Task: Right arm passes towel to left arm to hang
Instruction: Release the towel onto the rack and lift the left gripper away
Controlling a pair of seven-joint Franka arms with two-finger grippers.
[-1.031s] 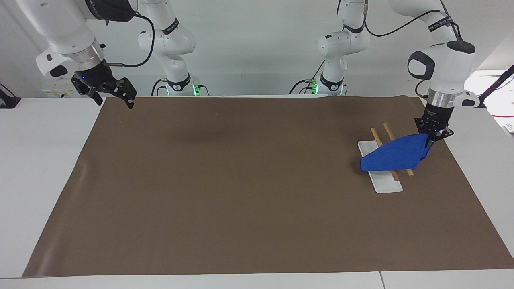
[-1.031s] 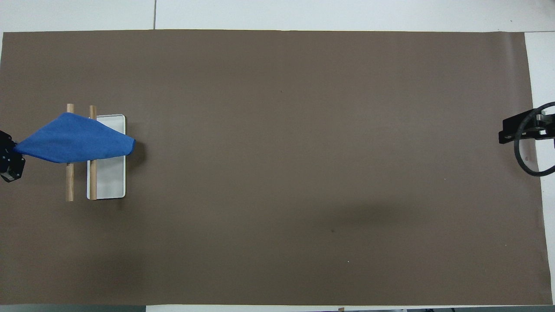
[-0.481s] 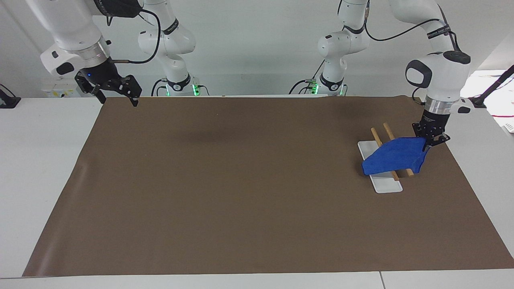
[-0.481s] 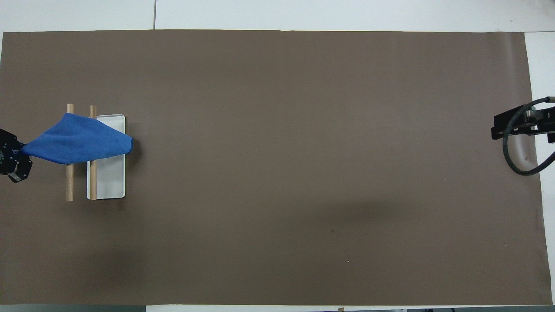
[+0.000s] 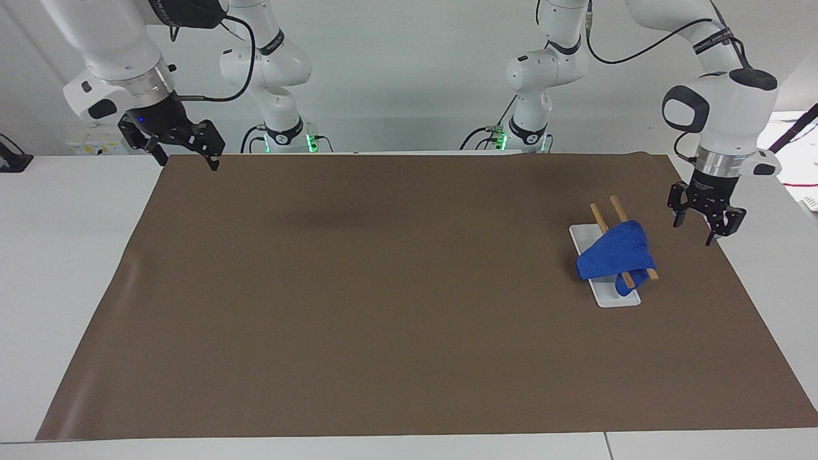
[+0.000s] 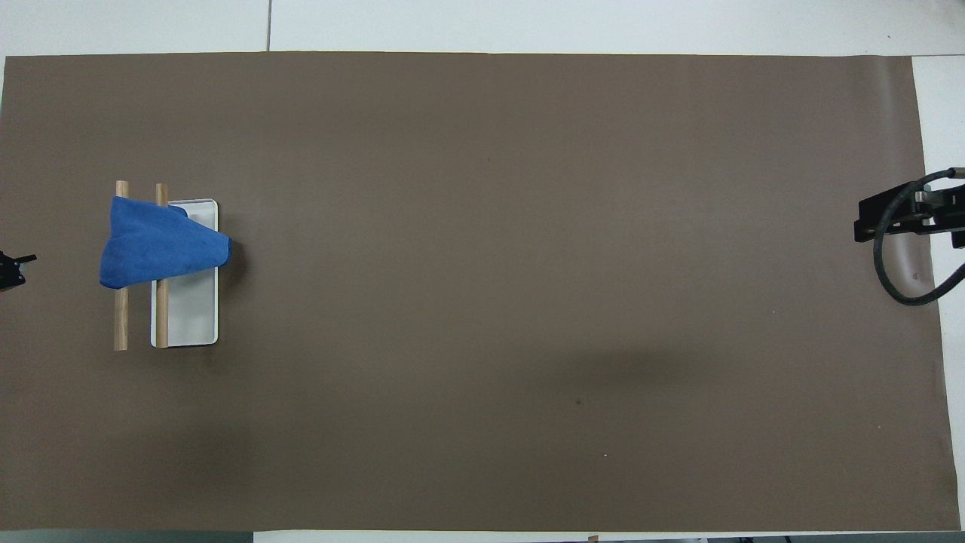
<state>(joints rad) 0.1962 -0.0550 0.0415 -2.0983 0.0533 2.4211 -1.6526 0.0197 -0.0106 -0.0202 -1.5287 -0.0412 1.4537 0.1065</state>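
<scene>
Starting at the right arm's end of the surface (image 5: 64, 255), the right end effector (image 5: 185, 156) waits in the air over the end edge of the brown mat (image 5: 383, 287). Its fingers are spread and it holds nothing.

Toward the left arm's end stands a small rack: two wooden rods (image 5: 597, 216) over a white base (image 5: 617, 297). The towel (image 5: 617, 252) now lies draped across both rods. One point droops over the base and the other edge hangs past the outer rod. A moment ago one corner was stretched out taut in the left arm's grip. That corner has since dropped and the cloth has settled into a loose heap on the rods.

The left end effector (image 5: 695, 231) has let go. It hangs just beside the rack with its fingers spread and clear of the cloth, over the edge of the mat.

I judge the hanging done, with the left arm only needing to pull back.
</scene>
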